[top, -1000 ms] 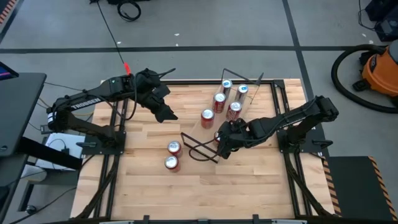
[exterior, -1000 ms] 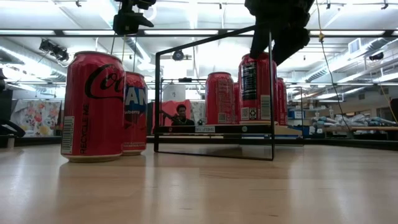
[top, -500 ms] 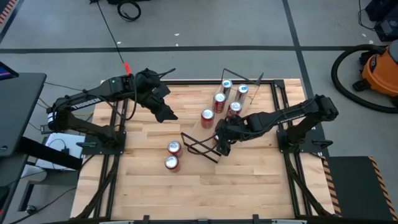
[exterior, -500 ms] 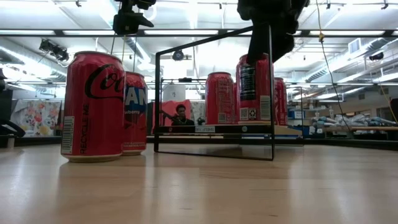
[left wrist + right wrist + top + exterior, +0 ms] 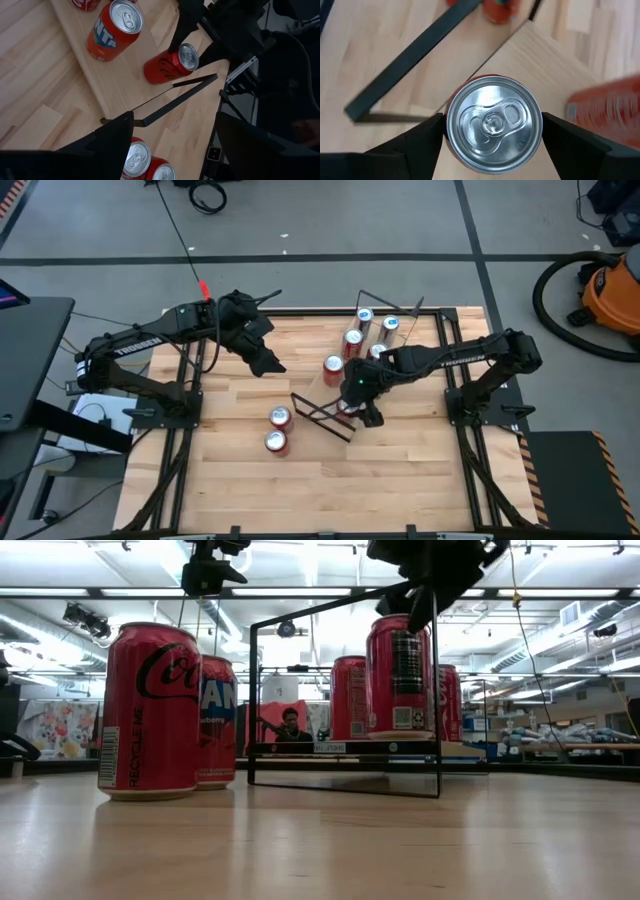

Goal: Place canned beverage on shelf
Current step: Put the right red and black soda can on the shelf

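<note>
Within the last second the right hand point(image 5: 352, 392) had turned and shifted a little over the shelf's near end, and it had closed from wide open onto a red can point(image 5: 493, 122). The right wrist view showed that can's silver lid sitting squarely between the two dark fingers point(image 5: 420, 145), so the hand was gripping the can by its sides. In the low view the held can point(image 5: 400, 675) was upright with its base about level with the board's top surface; whether it was touching the board could not be told. My reading was that the can had already stood on the shelf and the hand had only just gripped it.

The left hand point(image 5: 262, 358) waited near the table's far-left corner, its fingers parted and empty.

The shelf was a long, flat, light-wood board with a smooth grain, framed by thin black wire at each end. Other cans point(image 5: 352, 340) already stood in a cluster at its far end, and an orange can point(image 5: 116, 29) stood further along towards its near end. Two more red cans point(image 5: 278, 430) stood side by side on the table, towards its near edge. All were smooth, glossy metal cylinders with bright, ringed tops. The table point(image 5: 420, 470) was pale butcher-block wood.
</note>
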You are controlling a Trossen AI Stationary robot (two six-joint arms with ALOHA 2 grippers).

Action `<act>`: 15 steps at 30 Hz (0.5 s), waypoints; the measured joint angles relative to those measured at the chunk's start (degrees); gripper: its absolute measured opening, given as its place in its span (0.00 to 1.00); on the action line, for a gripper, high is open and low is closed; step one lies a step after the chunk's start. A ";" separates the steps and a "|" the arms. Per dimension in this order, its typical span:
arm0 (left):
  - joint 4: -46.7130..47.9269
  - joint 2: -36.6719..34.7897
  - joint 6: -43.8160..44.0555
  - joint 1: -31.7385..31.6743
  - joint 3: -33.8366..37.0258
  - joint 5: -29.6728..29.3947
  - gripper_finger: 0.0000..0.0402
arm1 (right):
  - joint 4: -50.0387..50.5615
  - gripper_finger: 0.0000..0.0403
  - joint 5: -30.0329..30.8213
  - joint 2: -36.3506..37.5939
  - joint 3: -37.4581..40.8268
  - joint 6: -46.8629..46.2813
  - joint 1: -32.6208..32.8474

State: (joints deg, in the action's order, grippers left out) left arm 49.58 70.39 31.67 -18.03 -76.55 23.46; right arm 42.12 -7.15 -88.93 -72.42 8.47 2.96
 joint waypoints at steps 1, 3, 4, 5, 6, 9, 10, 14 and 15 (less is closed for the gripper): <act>0.00 0.00 0.11 -0.01 0.00 0.00 0.72 | 0.09 0.80 -0.47 -0.02 0.00 2.94 -0.20; 0.00 0.00 0.19 -0.01 0.00 0.00 0.72 | 0.09 0.80 -0.86 -0.02 0.00 7.70 -0.42; 0.00 0.00 0.27 0.01 0.00 0.00 0.72 | 0.06 0.80 -0.83 -0.02 0.00 9.06 -0.43; 0.00 0.00 0.47 0.00 0.00 0.00 0.72 | -0.05 0.80 -0.58 -0.02 0.00 9.61 -0.43; 0.00 0.00 0.53 0.01 0.00 0.00 0.72 | -0.17 0.80 -0.20 -0.02 0.00 9.75 -0.45; 0.00 0.00 0.61 -0.01 0.02 0.00 0.72 | -0.20 0.83 0.19 -0.02 0.00 9.73 -0.48; 0.00 0.00 0.70 0.00 0.00 0.00 0.72 | -0.12 0.84 0.17 -0.02 0.00 9.68 -0.48; 0.00 0.00 0.74 -0.01 0.00 0.00 0.72 | -0.10 0.90 0.07 -0.03 0.00 8.81 -0.55; 0.00 0.00 0.74 -0.01 0.00 0.00 0.72 | -0.09 0.91 0.07 -0.04 0.00 8.54 -0.57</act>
State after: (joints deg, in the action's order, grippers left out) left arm 49.58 70.39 32.40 -18.03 -76.55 23.46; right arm 42.03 -7.08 -88.97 -72.42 17.01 2.38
